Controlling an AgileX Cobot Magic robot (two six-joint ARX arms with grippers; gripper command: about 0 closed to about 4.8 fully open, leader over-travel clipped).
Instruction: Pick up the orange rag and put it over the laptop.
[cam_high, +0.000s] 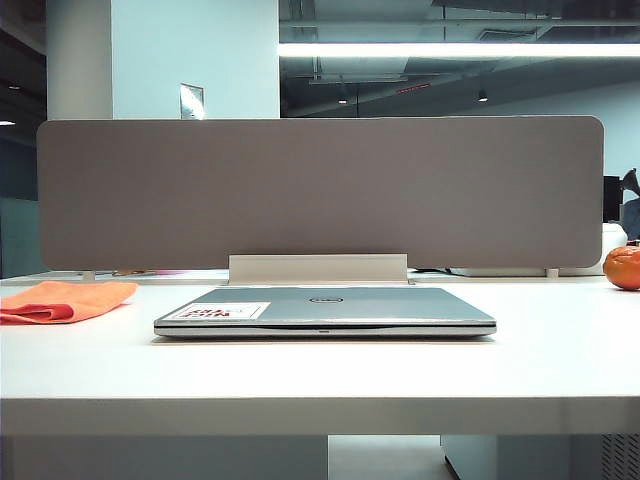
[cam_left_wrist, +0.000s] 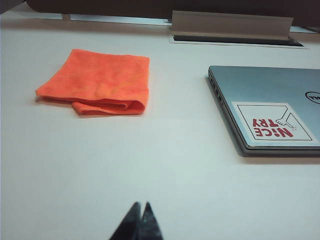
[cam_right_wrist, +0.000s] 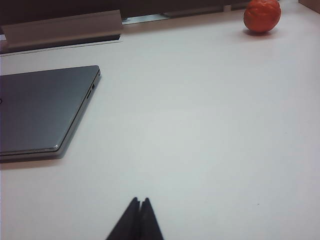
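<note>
The orange rag (cam_left_wrist: 100, 85) lies folded flat on the white surface (cam_high: 320, 370), well apart from the closed laptop (cam_high: 325, 308) and off to its left in the exterior view. The laptop sits in the middle, lid down, its white sticker (cam_left_wrist: 272, 125) on the corner nearest the rag. An orange ball (cam_right_wrist: 262, 15) rests far out on the right side (easily mistaken for the target by colour alone).

The left gripper (cam_left_wrist: 139, 209) hangs back from the rag over bare surface, jaws pressed together and holding nothing. The right gripper (cam_right_wrist: 139, 204) is likewise drawn back near the laptop's right edge, jaws closed and empty.

The pick has not begun. The likeliest trouble is a shallow pinch: the cloth is thin and layered, so the jaws may catch only the top fold and let it unfurl or slip. Dragging it across could also leave it bunched on the near edge instead of spread over the lid.
</note>
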